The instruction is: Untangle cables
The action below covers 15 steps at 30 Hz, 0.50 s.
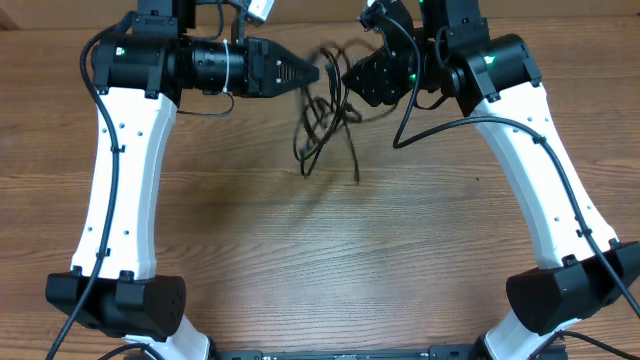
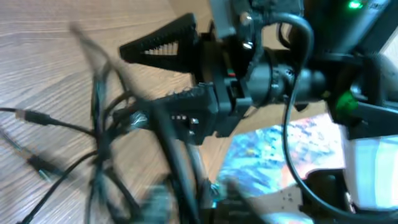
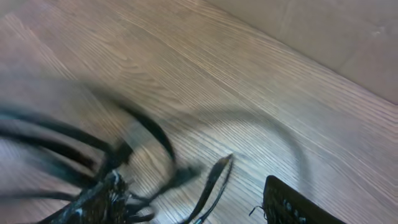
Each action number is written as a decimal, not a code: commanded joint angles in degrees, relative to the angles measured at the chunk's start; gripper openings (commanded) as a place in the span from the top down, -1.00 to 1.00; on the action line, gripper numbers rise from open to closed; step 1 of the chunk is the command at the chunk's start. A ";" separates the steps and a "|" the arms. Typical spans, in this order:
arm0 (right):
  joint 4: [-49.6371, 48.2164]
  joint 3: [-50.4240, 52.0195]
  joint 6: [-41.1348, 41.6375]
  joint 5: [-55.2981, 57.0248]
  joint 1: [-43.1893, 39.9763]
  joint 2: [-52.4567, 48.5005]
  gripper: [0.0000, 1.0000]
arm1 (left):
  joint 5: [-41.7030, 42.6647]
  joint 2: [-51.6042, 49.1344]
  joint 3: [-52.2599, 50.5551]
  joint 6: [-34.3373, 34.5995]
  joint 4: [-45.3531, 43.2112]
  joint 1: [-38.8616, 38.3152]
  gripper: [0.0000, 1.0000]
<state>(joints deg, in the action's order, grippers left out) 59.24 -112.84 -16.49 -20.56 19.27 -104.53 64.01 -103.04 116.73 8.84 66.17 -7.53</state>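
A tangle of thin black cables [image 1: 322, 115] hangs above the middle of the wooden worktop [image 1: 330, 270], close to its far edge. It hangs directly between the two hands, which face each other across it.

The left hand [image 1: 303, 72] points toward the worktop's right edge, with its tip just beside the upper part of the tangle. From above its fingers look drawn to a wedge, but it is partly open.

The right hand [image 2: 132, 84] is released, its two ridged fingers spread wide with bare wood showing between them. Several cords pass in front of its lower finger [image 2: 180, 102], but the tangle is not hooked or pinched there. Both wrist views are blurred around the cords.

The tangle's long axis runs from the far edge toward the near edge. Its looped part is by the hands, and two loose ends trail toward the near edge, spreading slightly apart. In the left wrist view, a small plug end [image 2: 26, 116] hangs above the wood, apart from the bunch.
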 commanded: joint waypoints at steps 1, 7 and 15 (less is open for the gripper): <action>0.87 -1.90 0.17 2.54 0.28 0.68 -0.39 | -13.35 1.92 0.81 -1.29 -0.17 -1.33 -1.00; 5.09 -1.66 1.46 2.54 0.44 0.57 -0.35 | -38.69 1.95 0.83 -0.96 0.28 -4.52 -1.00; -0.83 9.05 12.94 2.47 1.01 0.00 -0.27 | -55.65 4.90 1.31 5.03 0.28 -4.83 -1.00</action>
<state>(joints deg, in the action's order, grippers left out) 60.86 -108.36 -11.49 -18.57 19.92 -104.53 20.75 -102.37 116.73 11.05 66.41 -12.38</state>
